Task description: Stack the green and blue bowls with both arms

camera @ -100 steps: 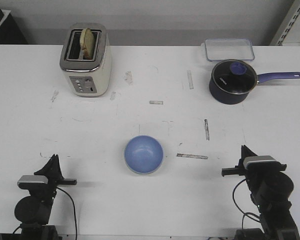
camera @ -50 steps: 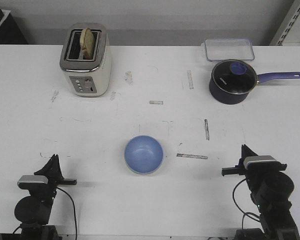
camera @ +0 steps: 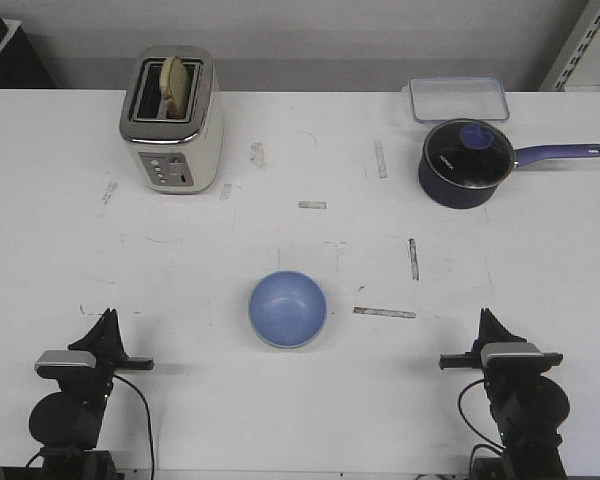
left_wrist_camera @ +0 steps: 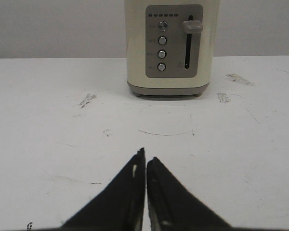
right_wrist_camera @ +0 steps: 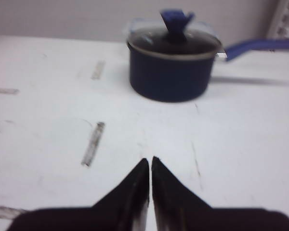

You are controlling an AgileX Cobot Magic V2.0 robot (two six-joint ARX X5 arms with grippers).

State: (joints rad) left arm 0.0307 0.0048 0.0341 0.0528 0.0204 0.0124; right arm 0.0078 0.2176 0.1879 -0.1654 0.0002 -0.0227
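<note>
While both my end effectors rest closed and empty at the near edge of the surface (camera: 180,270), the blue bowl (camera: 287,308) lies between them: my left end effector (camera: 107,318) is well to its left, my right end effector (camera: 487,318) well to its right, neither touching it.

On my front feed I see a cream toaster (camera: 170,125) standing at the far left of the white table (camera: 300,420), with a slice of bread (camera: 175,82) poking up from its slot. At the far right sits a dark navy saucepan (camera: 465,165) under a glass lid, its handle pointing right. Just behind it lies a clear plastic container (camera: 458,98).
</note>
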